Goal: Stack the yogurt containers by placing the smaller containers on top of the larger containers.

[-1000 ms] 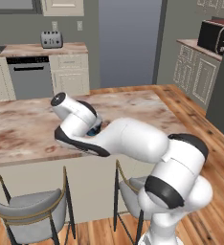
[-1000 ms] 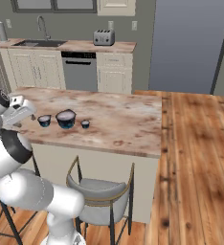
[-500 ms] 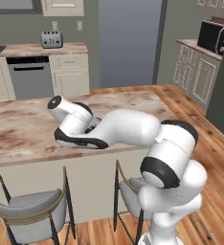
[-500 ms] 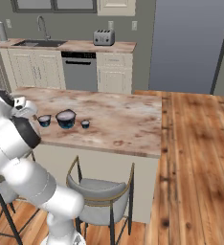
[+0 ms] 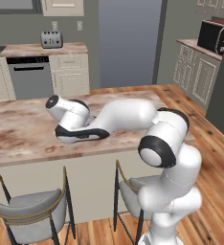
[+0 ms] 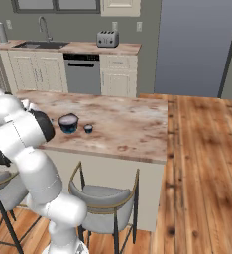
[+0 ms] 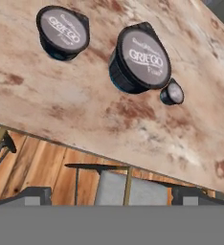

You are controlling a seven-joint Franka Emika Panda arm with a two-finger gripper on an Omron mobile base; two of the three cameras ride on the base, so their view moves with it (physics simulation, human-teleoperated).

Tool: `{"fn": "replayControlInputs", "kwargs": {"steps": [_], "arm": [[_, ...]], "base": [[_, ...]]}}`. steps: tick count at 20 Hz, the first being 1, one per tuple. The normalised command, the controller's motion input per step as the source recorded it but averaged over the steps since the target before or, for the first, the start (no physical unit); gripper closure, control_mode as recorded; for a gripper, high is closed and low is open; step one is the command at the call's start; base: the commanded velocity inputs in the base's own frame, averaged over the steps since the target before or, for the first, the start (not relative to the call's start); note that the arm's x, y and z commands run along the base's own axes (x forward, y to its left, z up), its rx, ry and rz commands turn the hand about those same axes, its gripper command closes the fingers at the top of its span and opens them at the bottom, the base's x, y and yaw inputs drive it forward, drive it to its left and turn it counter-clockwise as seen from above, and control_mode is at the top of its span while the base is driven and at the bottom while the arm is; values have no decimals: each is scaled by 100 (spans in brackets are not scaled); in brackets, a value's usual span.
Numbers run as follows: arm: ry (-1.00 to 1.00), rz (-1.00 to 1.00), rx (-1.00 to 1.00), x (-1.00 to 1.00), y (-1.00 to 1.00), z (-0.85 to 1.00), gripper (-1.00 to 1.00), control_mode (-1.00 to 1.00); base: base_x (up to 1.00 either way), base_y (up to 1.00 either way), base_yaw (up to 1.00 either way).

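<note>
Three dark-blue yogurt containers with pale lids stand close together on the marble island counter (image 7: 75, 100). In the hand view the larger container (image 7: 140, 57) is in the middle, the medium one (image 7: 62, 32) is to its left, and the tiny one (image 7: 172, 93) is just to its right. The right base view shows the largest tub (image 6: 68, 123) and the tiny tub (image 6: 88, 128), with my arm in front of the medium one. My gripper (image 5: 53, 103) hovers above the tubs, looking down on them, open and holding nothing. No tub rests on another.
Two grey stools (image 6: 105, 211) (image 5: 30, 213) stand at the island's near edge. A toaster (image 6: 107, 38) and a sink (image 6: 41, 43) are on the back counter, and a microwave (image 5: 214, 36) is at the far right. Wood floor lies to the right of the island.
My arm has swung further over the counter, carrying the hand toward the island's left side. It now covers the medium tub in the right base view. The tubs have not moved.
</note>
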Motion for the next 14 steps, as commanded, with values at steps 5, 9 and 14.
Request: {"fn": "replayControlInputs", "kwargs": {"steps": [5, 9, 14], "arm": [[0, -1, -2, 28, 11, -11, -100, -100], [0, -1, -2, 19, 16, -20, -100, -100], [0, -2, -3, 20, 16, -23, -100, -100]], "base": [[0, 0, 0], [0, 0, 0], [0, 0, 0]]}}
